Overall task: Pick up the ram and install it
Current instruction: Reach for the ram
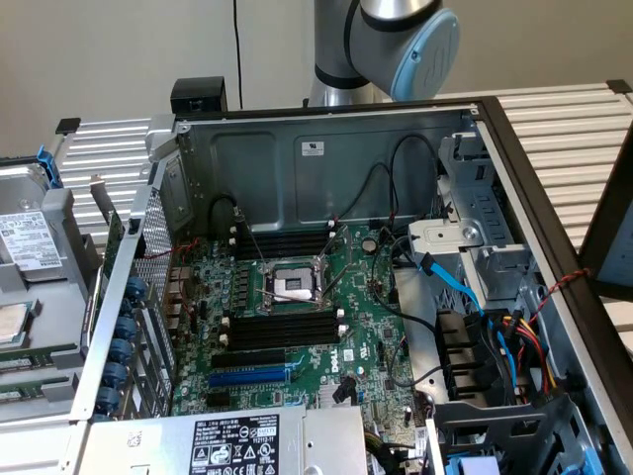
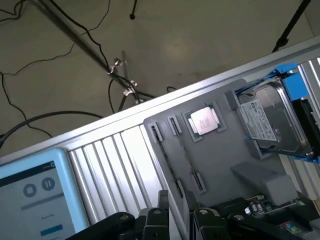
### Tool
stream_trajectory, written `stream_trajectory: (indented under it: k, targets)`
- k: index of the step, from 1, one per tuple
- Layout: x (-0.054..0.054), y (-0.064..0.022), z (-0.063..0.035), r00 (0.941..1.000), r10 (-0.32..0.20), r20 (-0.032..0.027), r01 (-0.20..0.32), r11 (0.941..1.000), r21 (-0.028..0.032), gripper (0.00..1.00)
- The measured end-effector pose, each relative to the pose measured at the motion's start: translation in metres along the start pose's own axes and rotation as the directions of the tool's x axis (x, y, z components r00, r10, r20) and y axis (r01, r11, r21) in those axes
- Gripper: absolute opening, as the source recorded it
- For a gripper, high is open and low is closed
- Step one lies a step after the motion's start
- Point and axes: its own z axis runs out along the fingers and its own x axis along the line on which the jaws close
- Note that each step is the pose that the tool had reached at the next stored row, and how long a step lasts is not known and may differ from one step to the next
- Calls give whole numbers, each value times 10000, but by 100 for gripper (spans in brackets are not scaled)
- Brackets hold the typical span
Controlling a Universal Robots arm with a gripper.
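The ram (image 1: 112,236) looks like a thin dark-green stick standing on edge in the grey tray (image 1: 59,287), just outside the case wall on the exterior view's left. In the wrist view it shows edge-on as a thin dark line (image 2: 186,155) between small holders on the tray (image 2: 220,165). My gripper (image 2: 176,201) hangs above that tray, a little off the stick, open with nothing between its fingers. Black memory slots (image 1: 287,327) with white end clips lie beside the CPU socket (image 1: 294,284) on the motherboard.
The tray also holds a processor (image 2: 204,120) and a hard drive (image 2: 270,122) in a blue bracket. A tablet screen (image 2: 35,195) lies on the slatted table. The open case has a blue expansion slot (image 1: 247,376), loose cables (image 1: 465,297) and a drive cage (image 1: 485,247).
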Motion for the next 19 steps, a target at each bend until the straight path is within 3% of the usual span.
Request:
stream_trajectory:
  k: [3, 7, 11, 15, 19]
  targets:
    - [0, 0, 2, 9985, -545, 4, 545, 9985, 94, 26]
    - [0, 0, 5, 9935, -1141, 25, 1140, 9931, 281, 26]
    - [0, 0, 8, 9866, -1629, 23, 1627, 9859, 390, 26]
    - [0, 0, 13, 9771, -2129, 11, 2126, 9760, 467, 26]
    - [0, -1, 16, 9632, -2688, -13, 2685, 9619, 508, 26]
